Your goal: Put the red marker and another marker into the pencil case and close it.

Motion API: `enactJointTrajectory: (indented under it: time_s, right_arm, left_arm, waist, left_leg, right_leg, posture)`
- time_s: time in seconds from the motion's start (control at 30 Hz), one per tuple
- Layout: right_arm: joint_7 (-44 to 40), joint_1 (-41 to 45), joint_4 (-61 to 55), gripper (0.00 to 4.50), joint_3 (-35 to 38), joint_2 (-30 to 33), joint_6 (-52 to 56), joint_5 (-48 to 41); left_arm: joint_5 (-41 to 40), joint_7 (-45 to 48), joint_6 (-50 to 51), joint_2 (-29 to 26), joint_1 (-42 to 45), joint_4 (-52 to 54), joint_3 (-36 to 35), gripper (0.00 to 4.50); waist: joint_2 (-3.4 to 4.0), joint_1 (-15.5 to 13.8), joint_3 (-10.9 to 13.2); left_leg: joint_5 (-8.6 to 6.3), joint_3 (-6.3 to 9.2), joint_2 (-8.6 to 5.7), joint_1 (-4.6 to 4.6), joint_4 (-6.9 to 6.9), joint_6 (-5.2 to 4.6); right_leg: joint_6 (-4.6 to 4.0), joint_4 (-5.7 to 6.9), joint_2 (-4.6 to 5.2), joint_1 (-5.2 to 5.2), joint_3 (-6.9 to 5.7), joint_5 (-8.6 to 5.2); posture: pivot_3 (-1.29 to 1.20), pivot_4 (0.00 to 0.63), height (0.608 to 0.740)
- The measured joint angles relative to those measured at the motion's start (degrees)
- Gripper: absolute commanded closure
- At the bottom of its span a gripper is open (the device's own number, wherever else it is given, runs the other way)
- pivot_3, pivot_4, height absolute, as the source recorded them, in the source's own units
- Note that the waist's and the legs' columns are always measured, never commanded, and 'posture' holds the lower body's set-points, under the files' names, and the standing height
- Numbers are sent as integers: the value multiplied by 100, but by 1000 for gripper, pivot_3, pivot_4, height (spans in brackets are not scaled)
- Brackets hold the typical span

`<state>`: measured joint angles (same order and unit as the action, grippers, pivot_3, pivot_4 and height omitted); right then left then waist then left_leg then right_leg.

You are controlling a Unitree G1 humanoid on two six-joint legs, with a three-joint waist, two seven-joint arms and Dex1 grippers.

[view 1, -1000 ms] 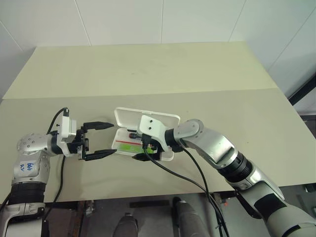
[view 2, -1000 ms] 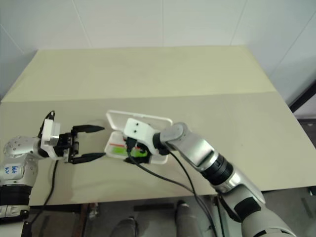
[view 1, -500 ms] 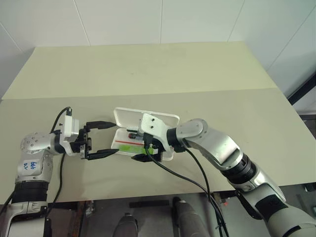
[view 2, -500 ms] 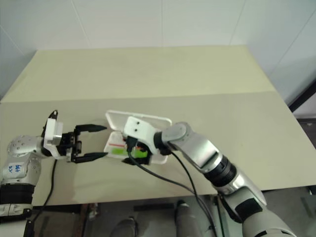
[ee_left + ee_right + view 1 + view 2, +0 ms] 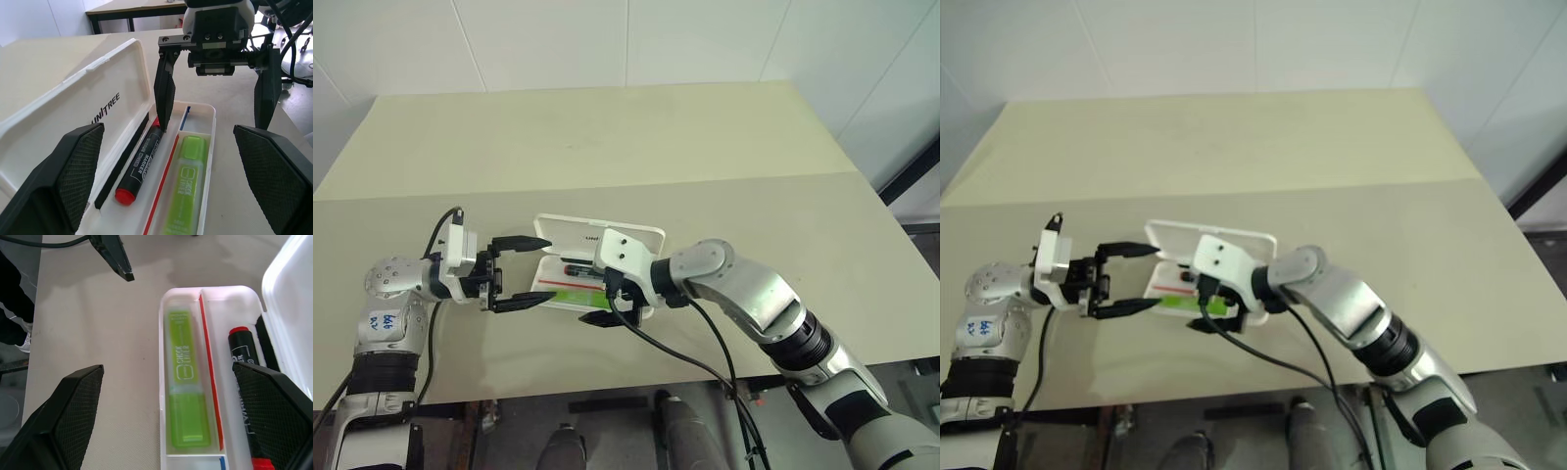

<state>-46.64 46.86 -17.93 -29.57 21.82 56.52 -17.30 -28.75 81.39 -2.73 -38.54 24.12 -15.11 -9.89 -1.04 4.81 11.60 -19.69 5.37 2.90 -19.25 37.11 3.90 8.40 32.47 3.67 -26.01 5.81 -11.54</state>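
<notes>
From the head cameras: the pencil case (image 5: pixel 597 266) lies open on the desk (image 5: pixel 636 147), lid folded back, with the left hand (image 5: pixel 522 272) just off one short end and the right hand (image 5: pixel 603 302) hanging over the tray from the other side. Both hands have their fingers spread wide and carry nothing.

Left wrist camera now: the tray sits right between this hand's parted fingers (image 5: pixel 73 174). The red marker (image 5: pixel 142 164) lies in the compartment nearer the lid, the green highlighter (image 5: pixel 185 193) in the one beside it, a red stripe dividing them. The right hand hovers over the tray's far end, one fingertip dipping close to the red marker's barrel.

Right wrist camera: same story from above. The highlighter lies straight in its slot, the red marker alongside, both below this hand's open fingers, neither touched.

So, by my reading, loading is done and closing is the step in hand. The next move calls for getting a finger behind the raised lid (image 5: pixel 93 115) and swinging it over onto the tray, then pressing it shut, while the other hand steadies the case so it doesn't skid across the desk.
</notes>
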Motion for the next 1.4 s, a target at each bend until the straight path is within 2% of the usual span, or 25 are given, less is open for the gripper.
enactJointTrajectory:
  time_s: [1.4]
  right_arm:
    - [256,-97,-391,38,133,235,357,-240]
  left_arm:
    - [1,69,4,240,205,-134,221,0]
  waist:
    - [0,-6,0]
  left_leg:
    - [0,1,0,0,1,0]
  right_leg:
    - [3,0,0,0,0,1]
  posture:
    - [0,150,740]
